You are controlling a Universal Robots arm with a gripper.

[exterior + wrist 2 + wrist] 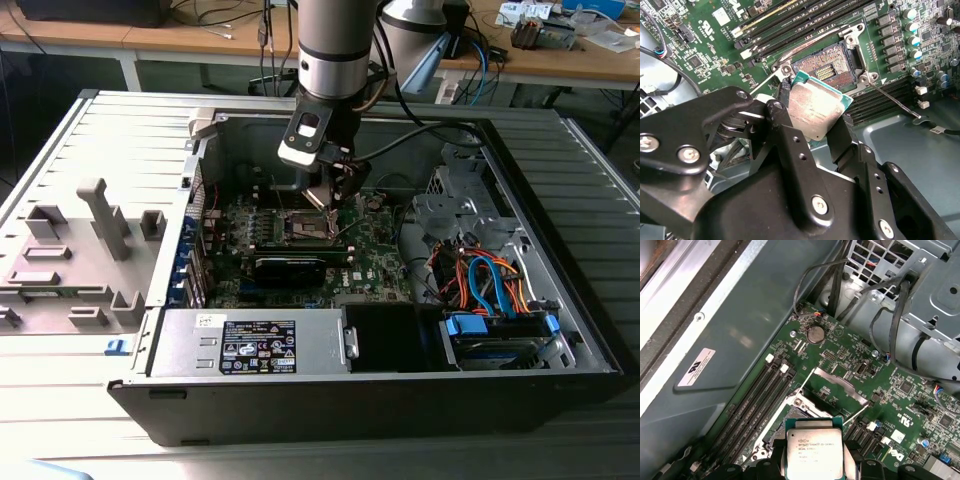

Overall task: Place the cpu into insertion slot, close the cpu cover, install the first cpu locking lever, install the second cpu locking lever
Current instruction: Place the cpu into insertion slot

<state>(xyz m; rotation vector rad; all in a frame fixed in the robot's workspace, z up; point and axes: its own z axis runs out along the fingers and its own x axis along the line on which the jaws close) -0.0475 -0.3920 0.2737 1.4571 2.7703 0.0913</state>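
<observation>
My gripper [812, 120] is shut on the cpu [815, 111], a flat square chip with a silver-grey top and a green edge, gripped by two opposite sides between black fingers [786, 131]. The chip hangs slightly tilted just above and beside the insertion slot [827, 70], whose dark contact field lies bare inside a shiny rim. In the first wrist view the cpu [814, 450] hovers over the near part of the slot [799, 412], and the cpu cover [839, 383] stands swung up behind it. A thin locking lever [895, 102] sticks out loose. In the exterior view the gripper [326, 196] sits low over the slot [308, 228].
Long memory slots [805, 25] run beside the socket, and capacitors [912, 35] stand on its other side. A black card [290, 267], a grey power supply [250, 345] and a cable bundle [490, 275] sit inside the open case. The case wall [740, 340] rises close by.
</observation>
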